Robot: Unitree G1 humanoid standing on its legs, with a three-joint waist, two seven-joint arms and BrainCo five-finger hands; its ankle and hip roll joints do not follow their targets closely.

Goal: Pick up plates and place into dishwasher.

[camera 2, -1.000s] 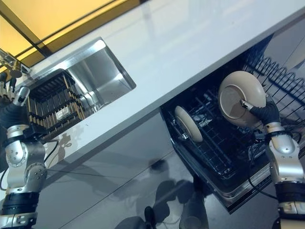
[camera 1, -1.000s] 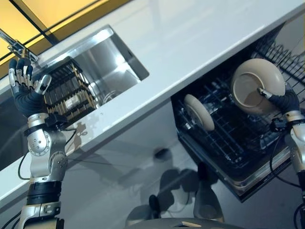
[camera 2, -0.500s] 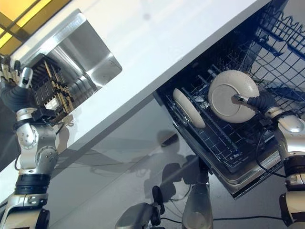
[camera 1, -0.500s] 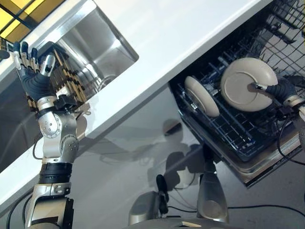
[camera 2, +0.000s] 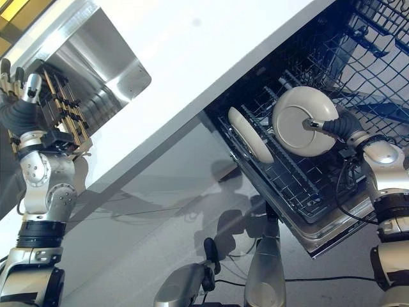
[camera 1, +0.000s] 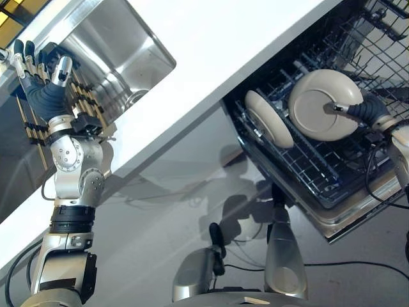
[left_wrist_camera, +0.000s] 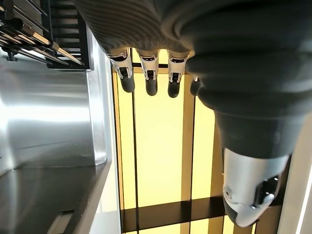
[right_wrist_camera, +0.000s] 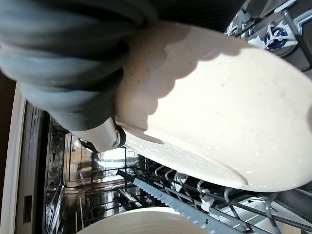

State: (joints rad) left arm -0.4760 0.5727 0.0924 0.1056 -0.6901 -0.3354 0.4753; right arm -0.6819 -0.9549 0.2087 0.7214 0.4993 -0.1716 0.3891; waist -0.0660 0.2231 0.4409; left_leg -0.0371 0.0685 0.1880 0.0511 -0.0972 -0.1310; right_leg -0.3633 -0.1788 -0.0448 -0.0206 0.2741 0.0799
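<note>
A kitchen was shown: a steel sink (camera 1: 124,61) was set into a white surface (camera 1: 211,57), and a wire dishwasher rack (camera 1: 300,166) was pulled out below it.

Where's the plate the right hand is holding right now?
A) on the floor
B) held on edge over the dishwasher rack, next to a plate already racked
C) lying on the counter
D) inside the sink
B: the right hand grips the plate upright over the rack, beside the racked plate.
</note>
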